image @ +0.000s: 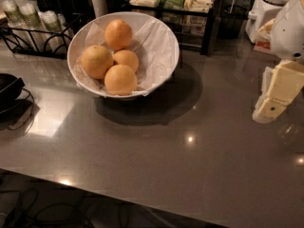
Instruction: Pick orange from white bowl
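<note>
The white bowl (159,46), wide and lined with crinkled white paper, stands on the grey counter at the upper left of the camera view. It holds several oranges: one at the back (118,34), one at the left (96,61), one in the middle (127,59) and one at the front (120,79). My gripper (275,96), cream-coloured below a white arm, hangs at the right edge, well to the right of the bowl and high above the counter. It holds nothing that I can see.
A dark black dish (8,87) sits at the left edge. Behind the bowl stand a black wire rack with cups (28,20) and a shelf of packets (175,4). A white appliance (266,8) stands at the back right. The counter's front edge runs along the bottom.
</note>
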Available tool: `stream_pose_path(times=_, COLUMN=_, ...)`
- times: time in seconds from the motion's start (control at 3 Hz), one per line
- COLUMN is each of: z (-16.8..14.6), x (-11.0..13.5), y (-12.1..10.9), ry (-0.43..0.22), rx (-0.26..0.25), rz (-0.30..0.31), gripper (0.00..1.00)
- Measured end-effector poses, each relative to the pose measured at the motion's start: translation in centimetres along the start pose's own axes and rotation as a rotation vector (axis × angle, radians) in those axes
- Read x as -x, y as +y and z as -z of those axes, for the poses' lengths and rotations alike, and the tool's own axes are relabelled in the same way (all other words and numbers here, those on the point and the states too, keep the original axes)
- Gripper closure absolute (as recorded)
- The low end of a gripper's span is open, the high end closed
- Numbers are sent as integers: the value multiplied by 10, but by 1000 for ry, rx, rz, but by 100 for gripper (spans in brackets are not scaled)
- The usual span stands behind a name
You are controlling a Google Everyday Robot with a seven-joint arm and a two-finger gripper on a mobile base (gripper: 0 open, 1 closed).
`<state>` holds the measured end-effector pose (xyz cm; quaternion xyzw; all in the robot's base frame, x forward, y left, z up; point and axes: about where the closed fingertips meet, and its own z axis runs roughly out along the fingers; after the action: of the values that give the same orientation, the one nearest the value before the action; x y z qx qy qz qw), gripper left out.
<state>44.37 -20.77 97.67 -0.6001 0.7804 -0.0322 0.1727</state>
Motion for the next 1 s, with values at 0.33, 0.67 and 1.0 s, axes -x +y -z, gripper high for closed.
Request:
stream_pose_path(times=0.33, z=-8, x=48, y=3, ry=-109, rx=-23, rz=15, gripper=0)
stream_pose_path(times=0.67, z=-4, x=52, y=-3, ry=-123, rx=-50, rz=16, gripper=0)
stream_pose_path(times=1.0, z=-4, x=52, y=-2, ry=-123, rx=-49, rz=16, gripper=0)
